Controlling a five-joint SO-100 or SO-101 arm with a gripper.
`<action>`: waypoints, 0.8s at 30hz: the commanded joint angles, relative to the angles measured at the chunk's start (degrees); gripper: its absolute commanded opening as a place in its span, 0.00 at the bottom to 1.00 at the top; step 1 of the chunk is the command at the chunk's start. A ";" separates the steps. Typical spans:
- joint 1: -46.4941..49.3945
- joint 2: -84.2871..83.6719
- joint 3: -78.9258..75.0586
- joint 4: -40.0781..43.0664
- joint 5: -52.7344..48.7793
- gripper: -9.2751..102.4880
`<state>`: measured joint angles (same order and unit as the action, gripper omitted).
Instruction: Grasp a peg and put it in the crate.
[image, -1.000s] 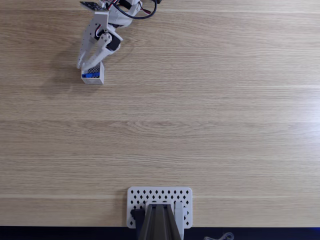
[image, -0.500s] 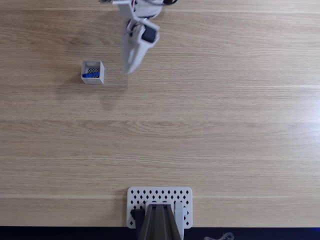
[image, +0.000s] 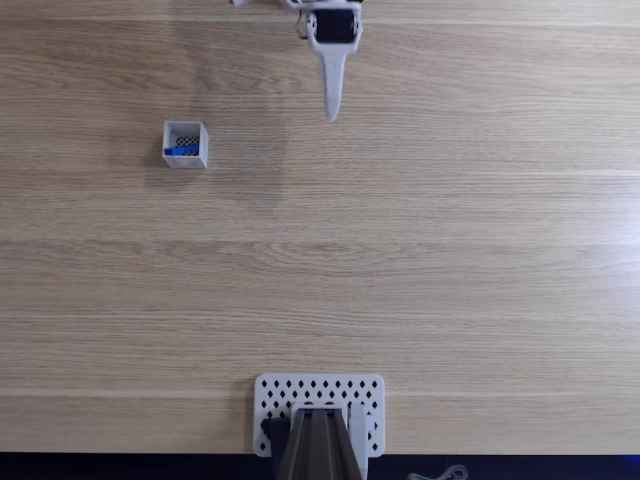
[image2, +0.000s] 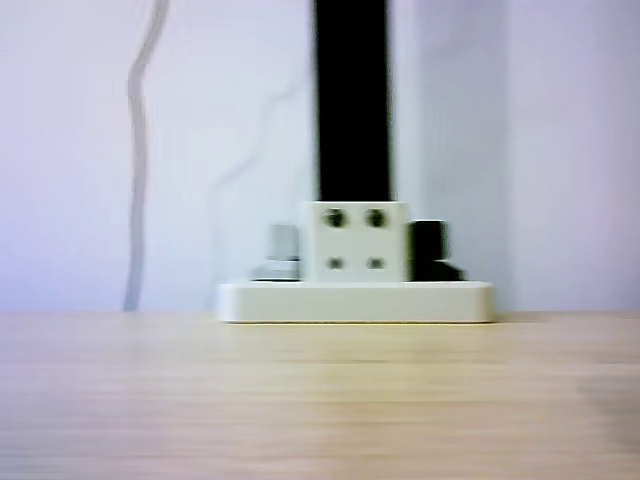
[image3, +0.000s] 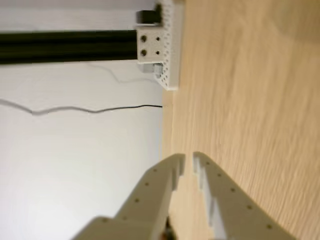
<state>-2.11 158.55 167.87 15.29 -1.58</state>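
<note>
Claw (image: 331, 117), jaws nearly together and empty, has swung away from the crate (image: 186, 144) toward table centre, leaving the peg (image: 181, 151) inside: placement looks complete.

A: How is the light in the fixed view?

B: Bright and even. The wooden table (image: 420, 260) shows a pale sheen along its right side, well away from the gripper (image: 331, 116). A faint, soft shadow lies on the wood below and to the left of the fingertips, and the crate (image: 185, 144) casts a slight one too.

A: Sharp?

B: Yes, the grain is crisp there. The other view is blurred throughout: the white base plate (image2: 355, 300), the black post (image2: 352, 100) and the wood are all soft.

A: And the wrist view?

B: It lies on its side. The fingers (image3: 150, 195) close to the lens are a little soft, the wall washed out pale.
</note>
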 joint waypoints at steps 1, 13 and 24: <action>-0.53 10.63 -0.35 9.93 6.33 0.08; 0.00 27.33 7.38 24.17 7.73 0.08; 0.00 32.78 7.47 37.18 7.82 0.08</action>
<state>-2.02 189.40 175.96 51.42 5.36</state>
